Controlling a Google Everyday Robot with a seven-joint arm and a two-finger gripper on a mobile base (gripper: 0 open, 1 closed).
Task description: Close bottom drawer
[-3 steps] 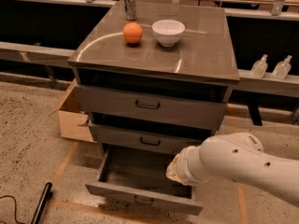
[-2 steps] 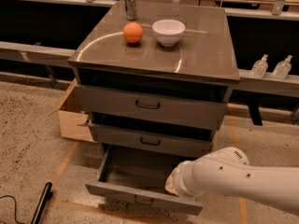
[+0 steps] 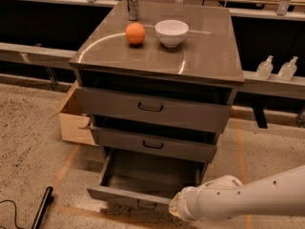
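Moved: arm (image 3: 257,197) had sunk lower.
Bottom drawer (image 3: 143,178): stood pulled out, lowest in the grey cabinet (image 3: 162,56).
Gripper (image 3: 175,209): by that drawer's front right corner; grip state could not be told.

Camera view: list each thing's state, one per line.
Bottom drawer: pulled out, nothing seen inside.
Middle drawer: pushed in or nearly.
Top drawer: pushed in or nearly.
Bowl: upright, empty.
Can: upright.
Box: flaps open.
Gripper: low, at the bottom drawer's front right corner.
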